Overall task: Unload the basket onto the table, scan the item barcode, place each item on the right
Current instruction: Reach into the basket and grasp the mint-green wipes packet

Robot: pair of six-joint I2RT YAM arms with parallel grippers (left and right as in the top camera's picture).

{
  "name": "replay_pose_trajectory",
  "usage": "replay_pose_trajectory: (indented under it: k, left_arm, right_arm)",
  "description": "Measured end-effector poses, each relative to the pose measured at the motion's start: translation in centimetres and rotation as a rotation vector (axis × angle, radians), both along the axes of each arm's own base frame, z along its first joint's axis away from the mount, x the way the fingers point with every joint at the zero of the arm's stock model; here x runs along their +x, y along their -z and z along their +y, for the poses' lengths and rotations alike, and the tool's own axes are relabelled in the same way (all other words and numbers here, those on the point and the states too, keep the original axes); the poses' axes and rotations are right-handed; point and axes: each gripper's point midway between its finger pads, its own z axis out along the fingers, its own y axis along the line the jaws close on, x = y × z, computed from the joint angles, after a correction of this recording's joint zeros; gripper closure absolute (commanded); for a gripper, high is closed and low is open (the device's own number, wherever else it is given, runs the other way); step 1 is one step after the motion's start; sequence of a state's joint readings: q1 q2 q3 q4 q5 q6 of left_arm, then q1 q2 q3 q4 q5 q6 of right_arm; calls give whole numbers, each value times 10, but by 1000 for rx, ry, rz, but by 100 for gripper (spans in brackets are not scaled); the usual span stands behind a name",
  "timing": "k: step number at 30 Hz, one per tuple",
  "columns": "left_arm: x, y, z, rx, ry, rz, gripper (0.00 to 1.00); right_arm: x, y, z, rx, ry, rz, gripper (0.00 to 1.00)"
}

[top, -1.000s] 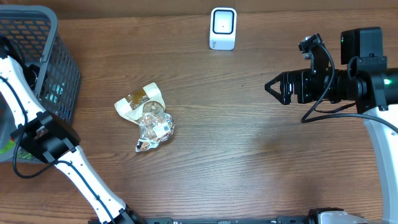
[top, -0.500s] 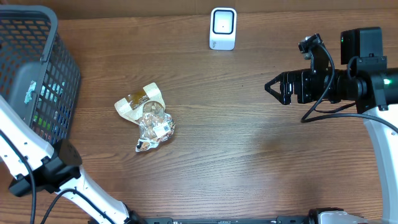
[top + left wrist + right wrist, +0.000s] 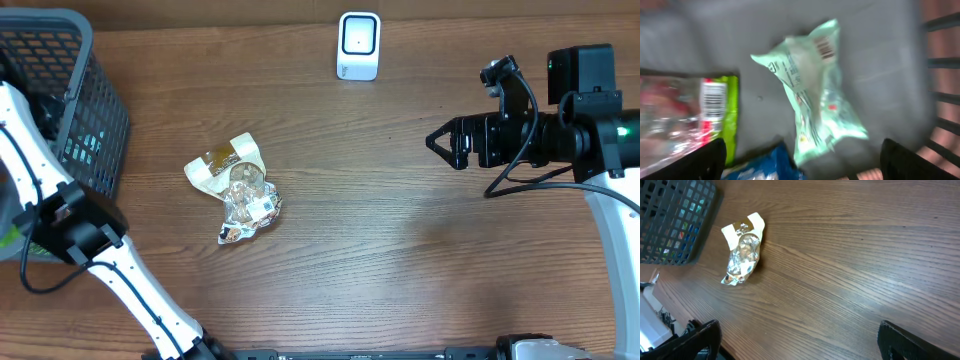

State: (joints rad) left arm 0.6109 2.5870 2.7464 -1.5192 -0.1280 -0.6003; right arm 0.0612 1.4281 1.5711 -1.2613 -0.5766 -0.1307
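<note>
2 arms stand at a wooden tabletop (image 3: 400, 260). A dark mesh basket (image 3: 100, 115) sits at its far-left corner, and the left arm reaches into it. The left gripper (image 3: 803, 145) hangs there with fingers wide apart and empty, over a pale green packet (image 3: 812, 85) whose barcode faces up. A green-edged packet (image 3: 690, 115) and a blue packet (image 3: 767, 169) lie beside it. A crumpled clear packet (image 3: 240, 195) lies on the tabletop left of centre, near the basket. A white scanner (image 3: 358, 45) stands at the far edge. By the right edge the right gripper (image 3: 799, 330) hovers, fingers spread, holding nothing.
</note>
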Motion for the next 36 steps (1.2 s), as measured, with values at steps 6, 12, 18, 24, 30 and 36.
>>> replay_pose_trajectory:
  k: [6, 12, 18, 24, 30, 36]
  left_arm:
    - [-2, 41, -1, -51, -56, 57, 21]
    - [-3, 48, 0, -59, -78, 62, 53]
    - [-3, 49, 1, -55, -50, 69, 96]
    - [-3, 48, 1, -53, -21, 75, 64]
    - [0, 48, 3, -42, -4, 66, 12]
    - [3, 48, 6, -32, -3, 52, 7]
  right_arm:
    - [-2, 1, 0, 0, 0, 8, 0]
    - [-1, 1, 0, -1, 0, 8, 0]
    - [-1, 1, 0, 0, 0, 8, 0]
    - [-2, 1, 0, -1, 0, 10, 0]
    - [-3, 2, 0, -1, 0, 16, 0]
    - [-3, 2, 0, -1, 0, 16, 0]
